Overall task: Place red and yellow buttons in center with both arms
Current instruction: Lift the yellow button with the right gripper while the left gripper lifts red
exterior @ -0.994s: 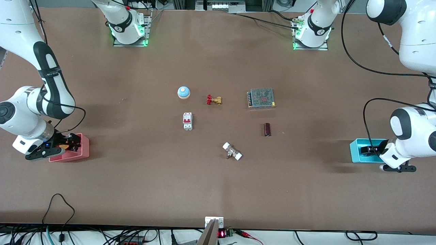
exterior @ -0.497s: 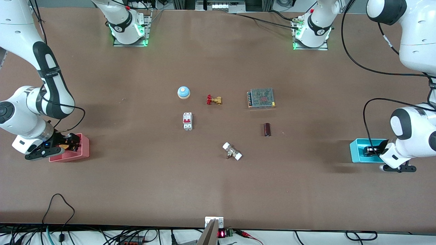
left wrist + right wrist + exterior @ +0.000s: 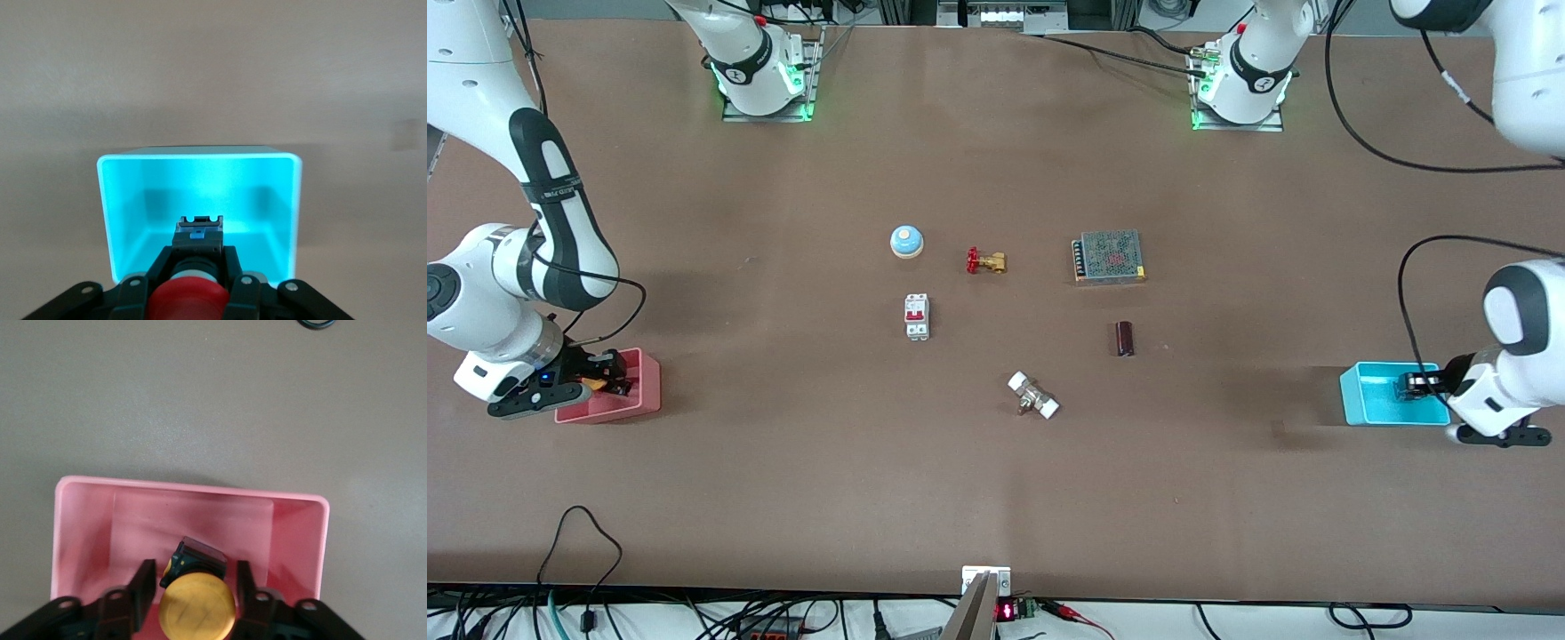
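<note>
Because each button starts in a bin, the left tool (image 3: 193, 283) pinches the red button (image 3: 185, 301) over the cyan bin (image 3: 107, 220), well toward the left arm's end from the breaker (image 3: 917, 316); the right tool (image 3: 193, 587), fingers spread beside the yellow button (image 3: 197, 607), sits in the pink bin (image 3: 293, 520).

No legible text or labels

The table middle (image 3: 1014, 329) is bare but ringed by the bell (image 3: 906, 241), breaker (image 3: 917, 316), red valve (image 3: 985, 261), power supply (image 3: 1109, 256), cylinder (image 3: 1125, 338) and white-capped fitting (image 3: 1033, 396).
</note>
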You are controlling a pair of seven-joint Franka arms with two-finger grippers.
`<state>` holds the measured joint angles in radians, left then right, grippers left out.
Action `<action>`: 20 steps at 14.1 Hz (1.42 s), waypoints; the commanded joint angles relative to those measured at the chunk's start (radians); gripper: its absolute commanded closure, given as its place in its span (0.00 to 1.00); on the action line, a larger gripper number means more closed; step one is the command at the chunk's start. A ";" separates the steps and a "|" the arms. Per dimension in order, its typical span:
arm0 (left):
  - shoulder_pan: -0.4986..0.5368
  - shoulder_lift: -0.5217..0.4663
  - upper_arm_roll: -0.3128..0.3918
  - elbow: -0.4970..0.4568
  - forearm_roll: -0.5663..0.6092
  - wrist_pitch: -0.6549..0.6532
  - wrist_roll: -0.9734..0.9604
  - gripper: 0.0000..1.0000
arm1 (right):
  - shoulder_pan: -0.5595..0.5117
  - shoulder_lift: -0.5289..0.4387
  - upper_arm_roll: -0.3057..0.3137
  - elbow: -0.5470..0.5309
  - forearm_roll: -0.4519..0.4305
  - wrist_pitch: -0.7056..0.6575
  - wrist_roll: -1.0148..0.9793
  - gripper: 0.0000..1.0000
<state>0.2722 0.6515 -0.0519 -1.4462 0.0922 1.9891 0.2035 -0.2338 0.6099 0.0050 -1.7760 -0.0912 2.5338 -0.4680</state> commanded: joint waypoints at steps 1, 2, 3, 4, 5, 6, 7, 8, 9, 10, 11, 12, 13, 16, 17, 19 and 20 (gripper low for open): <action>-0.004 -0.059 -0.063 -0.016 -0.009 -0.065 0.016 0.80 | -0.019 -0.010 0.018 -0.008 0.002 0.010 -0.031 0.49; -0.007 -0.061 -0.098 -0.014 -0.008 -0.085 0.011 0.80 | -0.021 -0.009 0.018 -0.008 0.002 0.010 -0.032 0.50; -0.022 -0.068 -0.114 -0.016 -0.009 -0.095 0.008 0.81 | -0.021 -0.010 0.018 -0.008 0.002 0.010 -0.032 0.56; -0.045 -0.073 -0.120 -0.016 -0.011 -0.096 0.007 0.81 | -0.021 -0.010 0.018 -0.008 0.002 0.010 -0.032 0.58; -0.076 -0.073 -0.121 -0.019 -0.011 -0.098 0.005 0.81 | -0.021 -0.010 0.018 -0.008 0.002 0.010 -0.032 0.59; -0.106 -0.067 -0.121 -0.022 -0.012 -0.101 -0.015 0.81 | -0.021 -0.010 0.018 -0.010 0.002 0.010 -0.032 0.59; -0.146 -0.058 -0.121 -0.023 -0.014 -0.099 -0.057 0.82 | -0.021 -0.010 0.018 -0.008 0.002 0.010 -0.032 0.59; -0.181 -0.037 -0.120 -0.025 -0.014 -0.092 -0.116 0.83 | -0.021 -0.010 0.018 -0.008 0.002 0.010 -0.032 0.59; -0.211 -0.014 -0.120 -0.026 -0.014 -0.089 -0.175 0.84 | -0.021 -0.010 0.018 -0.008 0.002 0.010 -0.032 0.60; -0.237 -0.003 -0.120 -0.036 -0.014 -0.076 -0.218 0.84 | -0.021 -0.010 0.018 -0.008 0.002 0.010 -0.034 0.61; -0.260 0.007 -0.120 -0.048 -0.014 -0.055 -0.258 0.84 | -0.021 -0.012 0.018 -0.006 0.002 0.010 -0.037 0.61; -0.272 0.007 -0.120 -0.077 -0.014 -0.020 -0.280 0.84 | -0.021 -0.015 0.018 -0.006 0.002 0.008 -0.040 0.61; -0.274 0.007 -0.120 -0.118 -0.014 0.032 -0.288 0.84 | -0.022 -0.022 0.018 -0.005 0.005 -0.001 -0.040 0.61; -0.274 -0.006 -0.118 -0.243 -0.012 0.178 -0.306 0.83 | -0.022 -0.100 0.041 -0.005 0.014 -0.123 -0.035 0.61; -0.274 -0.004 -0.118 -0.252 -0.012 0.187 -0.308 0.83 | -0.021 -0.145 0.041 -0.005 0.022 -0.186 -0.035 0.61; -0.274 -0.003 -0.118 -0.266 -0.012 0.207 -0.309 0.82 | -0.003 -0.240 0.052 -0.006 0.025 -0.339 0.009 0.61; -0.274 0.000 -0.118 -0.272 -0.012 0.211 -0.309 0.81 | 0.014 -0.287 0.073 -0.010 0.030 -0.416 0.075 0.61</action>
<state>-0.0012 0.6794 -0.1737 -1.6831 0.0914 2.1804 -0.0968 -0.2340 0.4399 0.0446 -1.7503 -0.0781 2.2408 -0.4625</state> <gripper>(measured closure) 0.656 0.608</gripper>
